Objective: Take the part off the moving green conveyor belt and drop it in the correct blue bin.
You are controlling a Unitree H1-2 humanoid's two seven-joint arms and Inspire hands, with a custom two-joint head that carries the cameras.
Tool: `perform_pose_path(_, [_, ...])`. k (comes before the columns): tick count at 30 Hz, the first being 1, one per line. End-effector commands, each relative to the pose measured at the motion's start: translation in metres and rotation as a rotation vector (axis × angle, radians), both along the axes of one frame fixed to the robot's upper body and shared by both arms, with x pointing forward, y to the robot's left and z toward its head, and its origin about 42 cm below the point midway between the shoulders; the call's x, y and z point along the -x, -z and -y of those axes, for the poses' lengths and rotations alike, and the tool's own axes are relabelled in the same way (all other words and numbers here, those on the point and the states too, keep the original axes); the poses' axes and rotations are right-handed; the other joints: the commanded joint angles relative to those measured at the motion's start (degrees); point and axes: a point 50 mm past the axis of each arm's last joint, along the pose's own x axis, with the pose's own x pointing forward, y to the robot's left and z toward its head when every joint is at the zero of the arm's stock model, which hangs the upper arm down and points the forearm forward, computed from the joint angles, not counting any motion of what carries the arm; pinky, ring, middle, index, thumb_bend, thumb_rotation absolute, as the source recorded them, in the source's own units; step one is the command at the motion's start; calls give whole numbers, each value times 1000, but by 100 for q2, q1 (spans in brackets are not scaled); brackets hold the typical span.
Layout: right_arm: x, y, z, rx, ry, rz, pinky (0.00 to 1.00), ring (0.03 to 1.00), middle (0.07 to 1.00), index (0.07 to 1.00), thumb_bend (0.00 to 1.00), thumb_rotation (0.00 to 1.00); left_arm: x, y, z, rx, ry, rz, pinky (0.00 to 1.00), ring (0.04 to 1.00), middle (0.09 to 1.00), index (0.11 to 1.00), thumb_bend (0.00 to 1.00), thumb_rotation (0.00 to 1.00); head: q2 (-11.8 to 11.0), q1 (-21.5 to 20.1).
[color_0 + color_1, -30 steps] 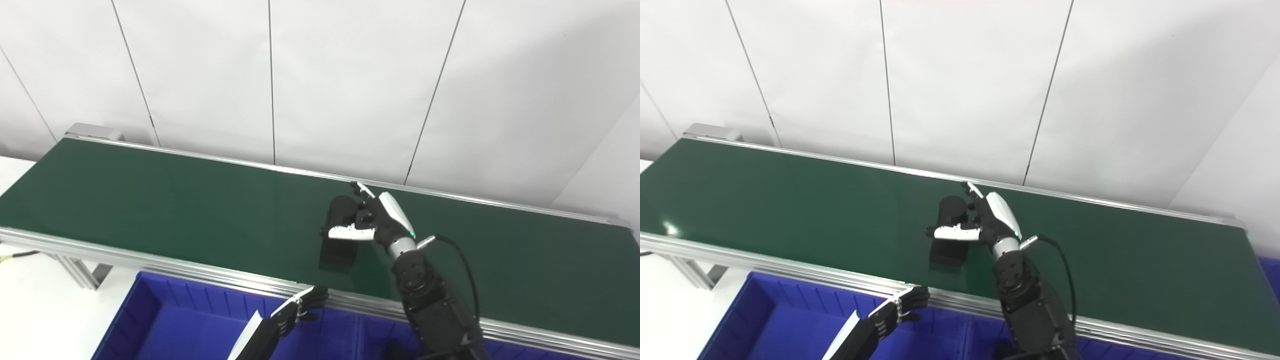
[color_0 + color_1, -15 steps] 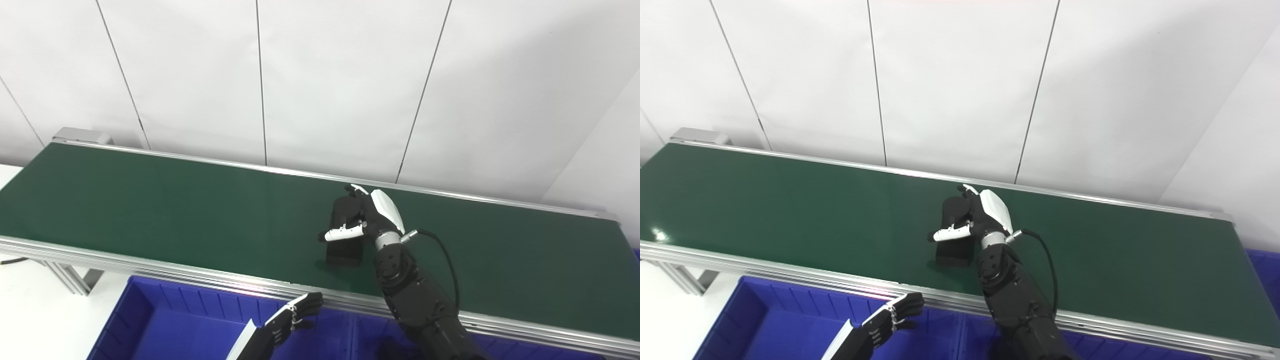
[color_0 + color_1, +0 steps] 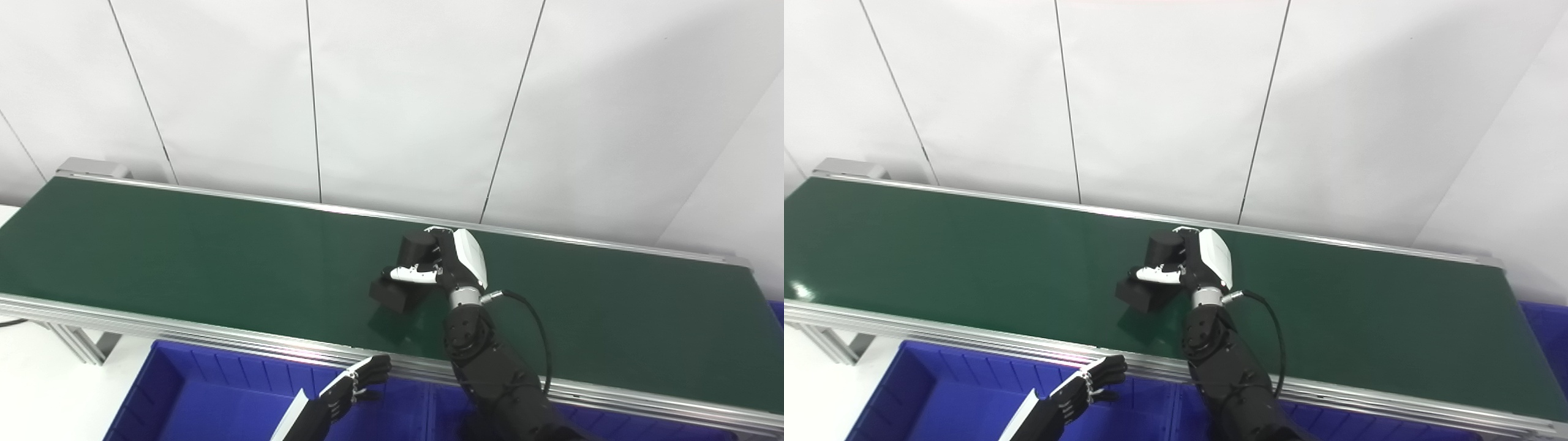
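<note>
Right robot hand (image 3: 450, 264) clenched around the black part (image 3: 407, 272), thumb laid across its near face and fingers wrapped over the rounded upper end. Part tipped, lower blocky end raised clear of the green conveyor belt (image 3: 184, 257), with a dark shadow on the belt just below it: a sign, most likely, of a lift under way rather than a mere touch. Grip taken high on the cylinder, probably to keep the heavier block hanging below and steady. Wrist bent back toward the near rail, arm reaching in from the bottom edge across the belt.

Left robot hand (image 3: 361, 386) idle above the blue bin (image 3: 184, 392), fingers curled loosely, holding nothing; apparently parked there out of the way of the working arm. Bin set just below the belt's near rail, so only a short carry back and down needed. Second blue compartment (image 3: 1335, 422) visible to the right; correct one not clear from here.
</note>
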Motion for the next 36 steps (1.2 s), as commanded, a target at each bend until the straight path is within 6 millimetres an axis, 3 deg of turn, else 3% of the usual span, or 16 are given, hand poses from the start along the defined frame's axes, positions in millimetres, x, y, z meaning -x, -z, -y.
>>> perform_pose_path(1, [-3, -13, -10, -39, -19, 65, 249, 371, 454, 518, 511, 0, -5, -7, -2, 19, 0, 65, 771, 850, 871, 868, 781, 276, -13, -28])
perform_pose_path(7, [0, -14, -5, -97, 15, 119, 349, 431, 532, 488, 512, 0, -10, -4, -9, 23, -3, 65, 780, 852, 870, 871, 786, 284, -18, -152])
perform_pose_path(13, [14, -27, 9, -187, 34, 221, 365, 431, 508, 493, 514, 0, -16, -4, -18, 22, -4, 59, 800, 860, 874, 876, 796, 301, 136, -377])
perform_pose_path(26, [88, -58, 58, -309, 100, 278, 355, 427, 524, 490, 513, 0, -38, -25, -26, -12, 3, 54, 776, 854, 880, 861, 801, 286, 767, -451])
perform_pose_path(29, [105, -61, 71, -314, 104, 281, 443, 468, 539, 454, 511, 0, -42, -33, -23, -14, 12, 52, 783, 862, 886, 860, 801, 253, 874, -408])
perform_pose_path(33, [127, -62, 89, -303, 93, 275, 332, 418, 533, 480, 512, 0, -45, -41, -21, -29, 18, 44, 800, 872, 890, 866, 816, 247, 994, -317])
perform_pose_path(36, [140, -62, 102, -284, 80, 262, 351, 430, 531, 475, 512, 0, -46, -45, -19, -41, 22, 43, 796, 872, 890, 868, 818, 260, 1100, -243])
